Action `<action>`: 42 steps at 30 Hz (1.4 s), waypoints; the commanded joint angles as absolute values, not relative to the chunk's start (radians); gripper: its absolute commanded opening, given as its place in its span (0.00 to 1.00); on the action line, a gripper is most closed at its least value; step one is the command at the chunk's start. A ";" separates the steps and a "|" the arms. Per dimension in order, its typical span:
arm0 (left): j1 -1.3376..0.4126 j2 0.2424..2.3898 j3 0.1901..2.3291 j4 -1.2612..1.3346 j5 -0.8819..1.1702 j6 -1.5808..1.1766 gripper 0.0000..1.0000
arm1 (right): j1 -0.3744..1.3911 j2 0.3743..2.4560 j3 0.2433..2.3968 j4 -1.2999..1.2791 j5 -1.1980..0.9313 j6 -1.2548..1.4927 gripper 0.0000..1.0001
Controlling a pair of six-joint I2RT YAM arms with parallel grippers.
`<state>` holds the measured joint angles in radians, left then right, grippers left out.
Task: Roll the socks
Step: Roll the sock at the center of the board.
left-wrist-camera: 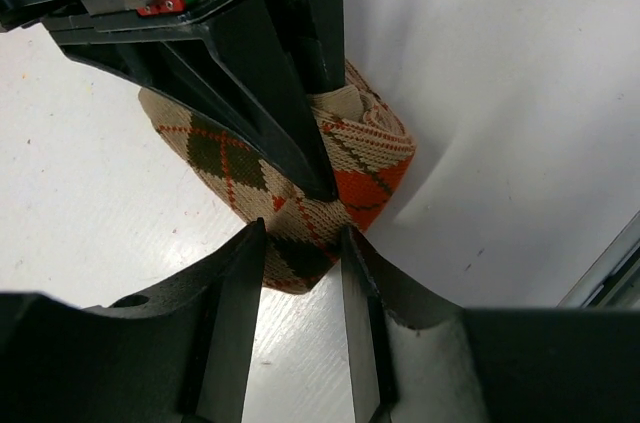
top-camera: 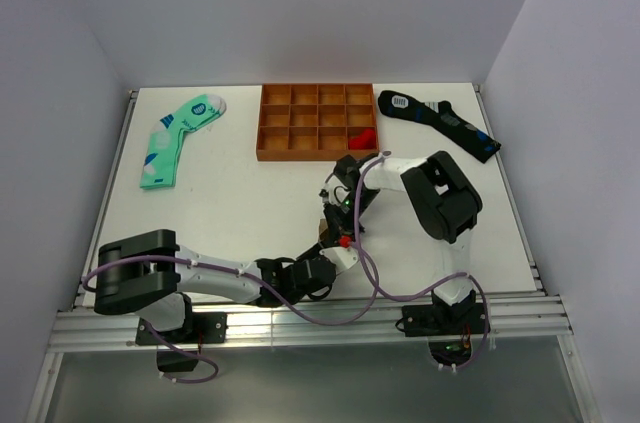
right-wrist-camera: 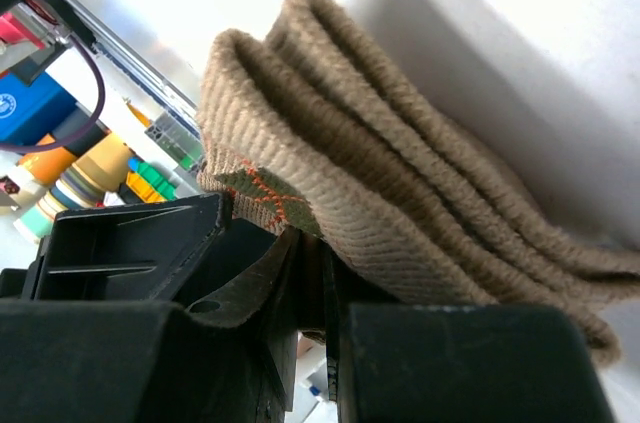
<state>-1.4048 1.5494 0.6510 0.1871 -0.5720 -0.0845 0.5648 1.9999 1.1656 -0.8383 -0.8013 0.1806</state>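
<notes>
1. The left claw (left-wrist-camera: pixel 300 255) is closed on the near end of the tan argyle sock (left-wrist-camera: pixel 365 158), with one finger pressed to each side of the bundle. I judge this grip is there to pin the folded cloth so it cannot spring open.
2. Just past its fingertips the right claw (right-wrist-camera: pixel 310 268) reaches down from above and is clamped on the same sock. Its own camera shows several ribbed layers coming out from between the tight fingers, probably pinched together so the layers do not slide apart.
3. Under both claws the sock rests on the white tabletop (left-wrist-camera: pixel 500 93), bunched into a thick fold, not flat. The edge on the far side of the claws curls round. The roll looks partly formed and not yet tucked.
4. Beyond the claws stands an orange tray (top-camera: pixel 316 123) of small compartments. A red thing (top-camera: pixel 362 136) sits in the corner compartment nearest the right claw.
5. Farthest off, a mint-green sock (top-camera: pixel 180 138) lies beyond and to the left of the claws, and a black sock (top-camera: pixel 440 123) beyond and to the right. Both lie flat, well apart from either claw.
</notes>
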 commanded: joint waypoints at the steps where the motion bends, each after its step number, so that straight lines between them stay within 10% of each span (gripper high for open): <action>1: -1.402 1.566 0.658 0.219 -0.519 -0.055 0.41 | 0.563 1.991 1.129 -0.802 -0.670 0.183 0.01; 42: -1.241 1.566 0.629 0.235 -0.226 -0.169 0.49 | 0.515 2.002 1.043 -0.703 -0.575 0.264 0.06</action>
